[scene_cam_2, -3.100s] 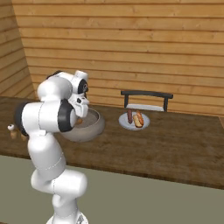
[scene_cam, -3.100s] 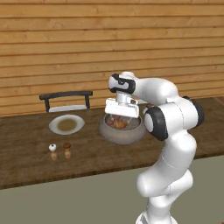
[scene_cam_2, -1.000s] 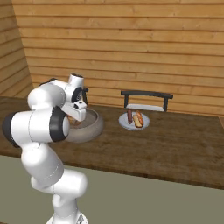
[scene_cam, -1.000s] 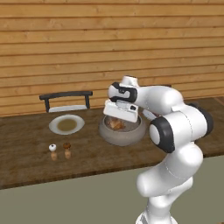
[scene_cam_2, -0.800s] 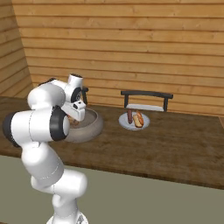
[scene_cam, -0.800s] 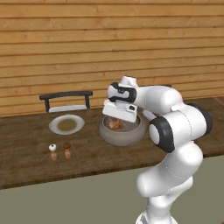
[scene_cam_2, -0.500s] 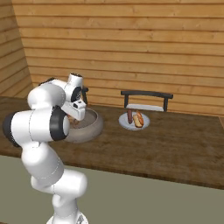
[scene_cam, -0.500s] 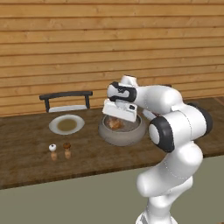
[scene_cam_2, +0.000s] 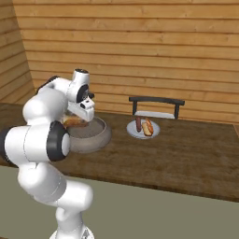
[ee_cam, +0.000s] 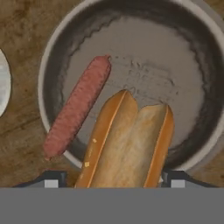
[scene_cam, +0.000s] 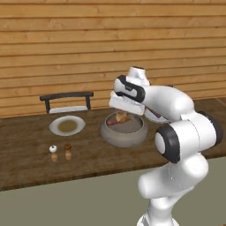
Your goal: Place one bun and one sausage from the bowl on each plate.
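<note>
Bun (ee_cam: 129, 144) sits clamped between the jaws—near end cut off—above bowl (ee_cam: 205, 52) and sausage (ee_cam: 78, 105).

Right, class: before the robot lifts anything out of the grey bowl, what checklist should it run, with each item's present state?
1. Golden-tan split bun sits between the hand's fingertips: ok.
2. Grip on the bun firm: cannot tell.
3. Reddish-brown sausage lies apart from the bun in the deep grey bowl: ok.
4. White plate with olive-brown centre free: ok.
5. Other white plate already holds a bun and sausage: ok.
</note>
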